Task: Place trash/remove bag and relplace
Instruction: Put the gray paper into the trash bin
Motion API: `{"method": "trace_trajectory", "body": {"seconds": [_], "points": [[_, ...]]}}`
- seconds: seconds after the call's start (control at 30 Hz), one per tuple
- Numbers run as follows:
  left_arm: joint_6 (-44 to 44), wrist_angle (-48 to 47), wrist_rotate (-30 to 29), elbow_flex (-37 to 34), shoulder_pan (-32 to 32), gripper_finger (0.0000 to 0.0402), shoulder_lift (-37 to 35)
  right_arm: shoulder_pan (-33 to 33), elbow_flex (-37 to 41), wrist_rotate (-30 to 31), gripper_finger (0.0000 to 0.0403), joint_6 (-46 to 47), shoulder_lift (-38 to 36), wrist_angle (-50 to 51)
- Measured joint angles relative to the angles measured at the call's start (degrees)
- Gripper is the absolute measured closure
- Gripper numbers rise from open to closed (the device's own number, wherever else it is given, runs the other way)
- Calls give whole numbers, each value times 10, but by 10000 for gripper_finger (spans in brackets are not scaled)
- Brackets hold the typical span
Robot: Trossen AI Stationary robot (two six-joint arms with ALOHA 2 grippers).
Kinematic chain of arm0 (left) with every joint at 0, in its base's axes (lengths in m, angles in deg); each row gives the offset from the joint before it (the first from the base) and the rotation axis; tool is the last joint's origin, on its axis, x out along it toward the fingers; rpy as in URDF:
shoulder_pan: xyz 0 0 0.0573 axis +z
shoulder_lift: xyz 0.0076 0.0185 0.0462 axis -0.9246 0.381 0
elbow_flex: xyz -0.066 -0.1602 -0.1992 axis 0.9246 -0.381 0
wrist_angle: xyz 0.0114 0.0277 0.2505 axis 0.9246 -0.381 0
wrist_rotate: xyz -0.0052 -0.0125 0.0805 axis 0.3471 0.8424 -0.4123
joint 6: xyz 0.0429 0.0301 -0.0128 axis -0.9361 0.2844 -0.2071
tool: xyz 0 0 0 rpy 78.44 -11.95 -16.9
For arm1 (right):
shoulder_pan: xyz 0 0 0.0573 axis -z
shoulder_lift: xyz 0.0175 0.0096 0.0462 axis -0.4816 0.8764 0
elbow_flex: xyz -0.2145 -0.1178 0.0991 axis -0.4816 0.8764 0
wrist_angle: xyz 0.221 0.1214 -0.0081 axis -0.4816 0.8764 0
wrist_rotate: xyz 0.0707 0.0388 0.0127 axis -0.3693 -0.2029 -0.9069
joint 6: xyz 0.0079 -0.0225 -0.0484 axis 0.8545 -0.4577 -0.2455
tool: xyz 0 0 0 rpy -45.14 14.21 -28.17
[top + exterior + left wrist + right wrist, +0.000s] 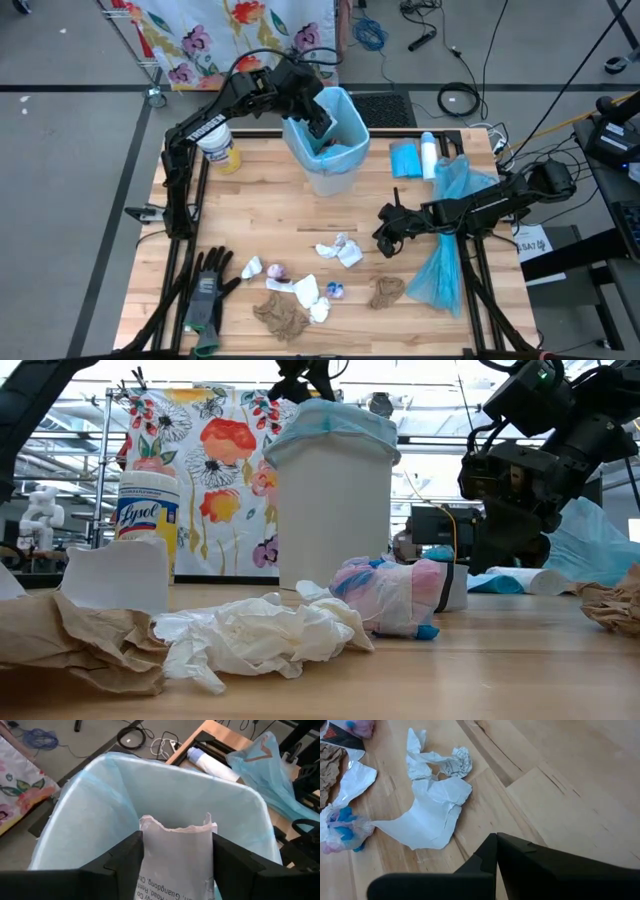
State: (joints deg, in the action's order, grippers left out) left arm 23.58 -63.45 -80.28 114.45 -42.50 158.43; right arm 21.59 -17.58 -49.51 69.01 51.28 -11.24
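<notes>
A white bin lined with a light blue bag stands at the table's far middle. My left gripper hangs over its mouth with a white printed paper scrap between its fingers. More trash lies on the near half of the table: white crumpled paper, white tissue, brown towels and small purple wrappers. My right gripper is shut, low over the table to the right of the white paper, with nothing in it. My left gripper has the white paper scrap between its two fingers, the scrap's side edges against the fingers' inner faces. The fingers slant down over the bin's mouth. The scrap stands upright with its torn top edge past the fingertips, above the lined inside of the bin.
A Lysol canister stands left of the bin. Black-and-grey gloves lie at the near left. A loose blue bag is draped under my right arm, and a roll of bags lies at the far right.
</notes>
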Motion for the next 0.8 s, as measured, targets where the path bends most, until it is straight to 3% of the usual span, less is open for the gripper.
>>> {"method": "trace_trajectory", "body": {"seconds": [0.33,0.6,0.8], "points": [[-28,-17,-1,0,-1,105,13,0,0,0,403,0,0,0],[-78,-39,-8,0,-15,100,27,8,-11,-14,403,15,-4,1],[-135,-43,-14,0,-25,100,31,55,-82,-56,403,-21,-47,29]]}}
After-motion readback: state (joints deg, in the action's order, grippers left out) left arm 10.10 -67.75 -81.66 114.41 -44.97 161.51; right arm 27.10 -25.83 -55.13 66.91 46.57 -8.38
